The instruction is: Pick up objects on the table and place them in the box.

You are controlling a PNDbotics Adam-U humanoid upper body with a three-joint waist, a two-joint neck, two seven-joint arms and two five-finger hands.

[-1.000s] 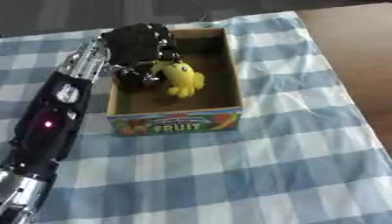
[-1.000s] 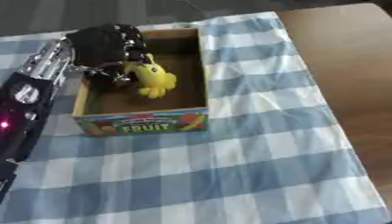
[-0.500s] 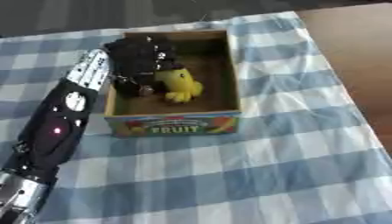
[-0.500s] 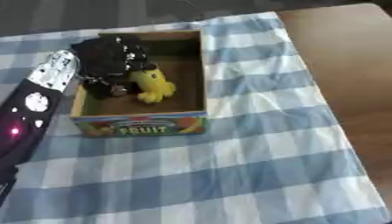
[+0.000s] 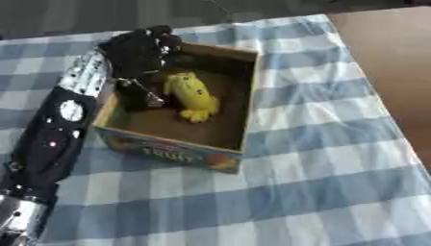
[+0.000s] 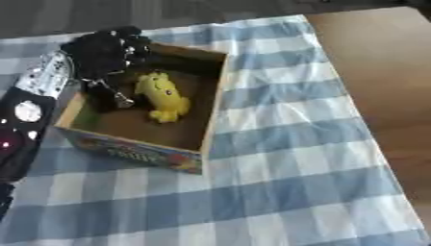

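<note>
Toward the far left corner of the worktop [image 5: 379, 62], on a blue-and-white checked cloth [image 5: 320, 158], a shallow cardboard box [image 5: 232, 144] is seen lying askew, its near wall printed with coloured fruit pictures and lettering. Inside the box, on its brown floor, a yellow toy [image 5: 192, 94] is seen lying lengthwise, roughly midway between the box's side walls and nearer the far wall than the near one. The left hand [image 5: 139, 48] is held over the far left corner of the box, with its black fingers [image 6: 134, 48] curled downward and inward; nothing is seen pinched between them, and the yellow toy lies just beside them, with no contact that can be made out. The hand's dark thumb with a silvery tip [image 5: 151, 98] is visible below the fingers against the box's left inner wall, beside the toy. The left arm [image 5: 59, 125], black with a silver section near the wrist and small lights on the forearm, is seen running along the left edge of the cloth from the near left corner up to the box. Bare brown worktop is exposed along the right edge, beyond the cloth. The right hand is shown in neither view.
</note>
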